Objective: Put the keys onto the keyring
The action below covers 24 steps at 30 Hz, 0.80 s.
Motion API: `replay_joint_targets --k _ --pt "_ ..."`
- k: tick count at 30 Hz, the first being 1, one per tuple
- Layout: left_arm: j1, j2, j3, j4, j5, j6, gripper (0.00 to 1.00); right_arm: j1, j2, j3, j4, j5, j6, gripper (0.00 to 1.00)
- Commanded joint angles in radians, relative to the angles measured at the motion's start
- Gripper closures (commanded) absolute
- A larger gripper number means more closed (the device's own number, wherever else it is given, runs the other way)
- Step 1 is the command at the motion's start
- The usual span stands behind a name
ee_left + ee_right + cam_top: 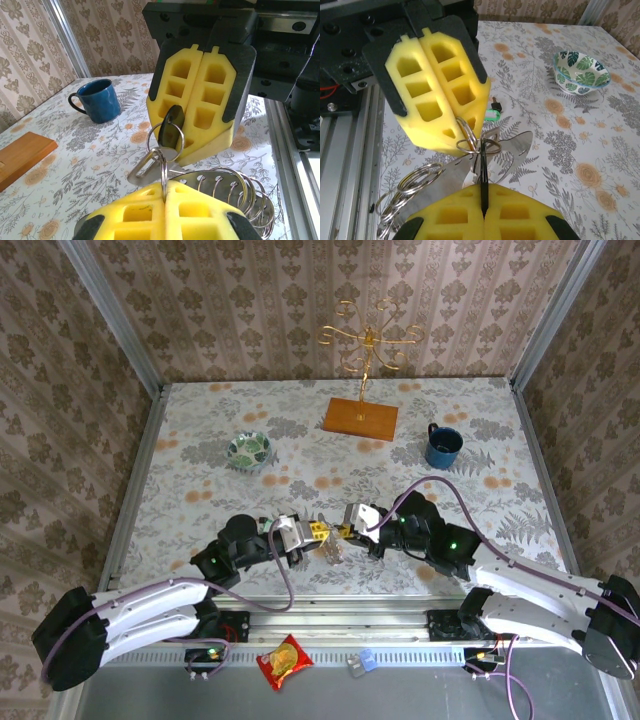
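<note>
From above, the two arms are seen meeting at the near middle of the worktop (200, 420), the left end effector (318, 533) and the right end effector (345, 531) set tip to tip. What is pinched between them is too small to be made out there. Around that meeting point a patterned bowl (249, 451) is placed at 10 o'clock, a gold wire stand (366, 340) on a wooden base at 12 o'clock and a blue mug (443, 446) at 2 o'clock. A red snack packet (285, 661) lies at 6 o'clock, past the worktop's near edge. The fine detail is supplied by the wrist views. In the left wrist view the left end effector's yellow pads are pressed together on a thin wire ring of the keyring (200, 176). The right end effector's pads, at 12 o'clock from them, are closed on a dark key (170, 131), whose head is circled by a wire ring. In the right wrist view that key is presented edge-on as a thin dark blade in the seam of the right pads. A green-headed key (492, 116) is added there, lying on the worktop at 12 o'clock from the held rings and apart from them. The keyring is seen as a flat silvery-grey piece with a cut-out at one end and a curved strip punched with holes. Several split rings are hung from the strip, and the whole is held between the two end effectors.
</note>
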Motion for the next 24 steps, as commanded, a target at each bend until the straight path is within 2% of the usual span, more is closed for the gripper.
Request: replay_joint_targets --k 1,8,10,12,14,17,20,24 --pt "0.008 0.008 0.041 -0.050 -0.008 0.026 1.00 0.005 -0.033 0.048 -0.037 0.034 -0.038 1.00" --pt "0.008 0.035 0.054 -0.056 0.001 0.028 1.00 0.007 -0.054 0.052 -0.058 0.055 -0.047 1.00" --pt "0.008 0.038 0.054 -0.050 -0.004 0.025 0.92 0.006 -0.055 0.050 -0.063 0.067 -0.050 1.00" --pt "0.008 0.038 0.051 -0.038 -0.016 0.023 0.73 0.005 -0.055 0.050 -0.069 0.079 -0.053 1.00" --pt "0.008 0.036 0.046 -0.023 -0.027 0.021 0.64 0.005 -0.052 0.050 -0.078 0.089 -0.055 1.00" --pt "0.008 0.024 0.033 0.001 -0.040 0.020 0.57 0.005 -0.051 0.053 -0.089 0.102 -0.059 1.00" --pt "0.008 0.003 0.005 0.058 -0.062 0.012 0.54 0.006 -0.047 0.060 -0.096 0.107 -0.065 1.00" --pt "0.008 -0.045 -0.041 0.156 -0.158 -0.002 0.54 0.006 -0.025 0.080 -0.092 0.101 -0.057 1.00"
